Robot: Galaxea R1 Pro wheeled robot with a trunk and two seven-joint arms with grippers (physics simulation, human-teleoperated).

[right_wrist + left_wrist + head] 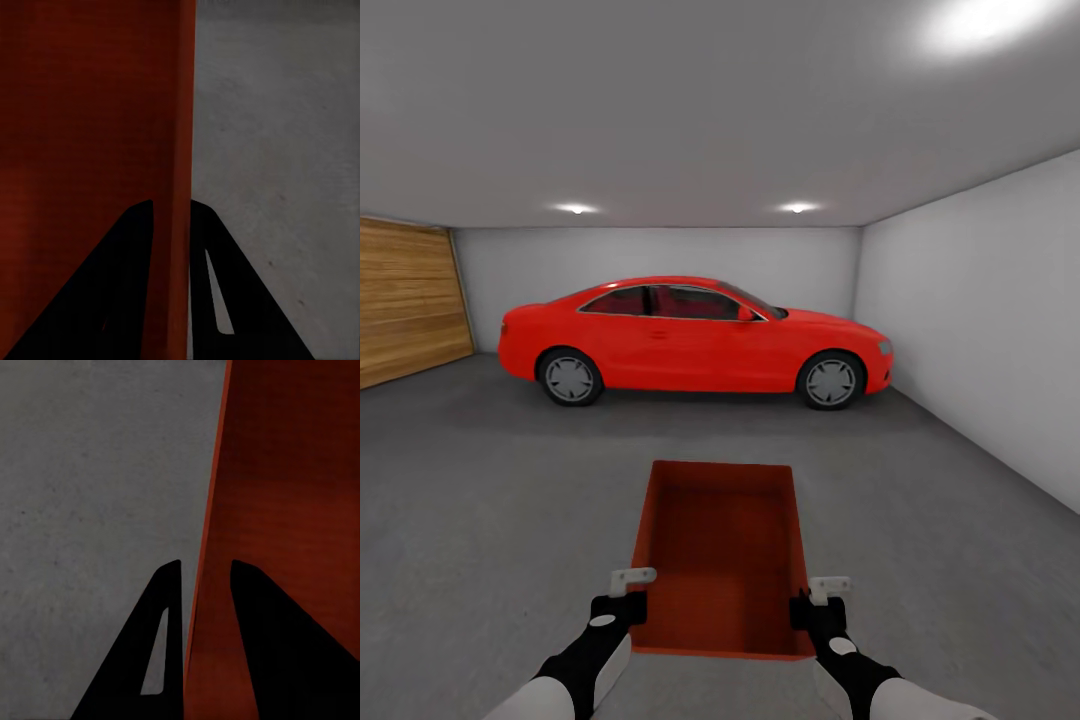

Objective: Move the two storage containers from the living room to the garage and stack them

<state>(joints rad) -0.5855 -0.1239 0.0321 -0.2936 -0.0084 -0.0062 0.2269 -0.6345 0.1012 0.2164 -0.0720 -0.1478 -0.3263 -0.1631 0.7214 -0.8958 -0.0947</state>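
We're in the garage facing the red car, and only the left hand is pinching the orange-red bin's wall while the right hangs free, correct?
Not quite: both hands pinch it. The right wrist view shows the right hand closed astride the orange-red shallow rectangular bin's wall, as the left hand is. The shiny red car is ahead.
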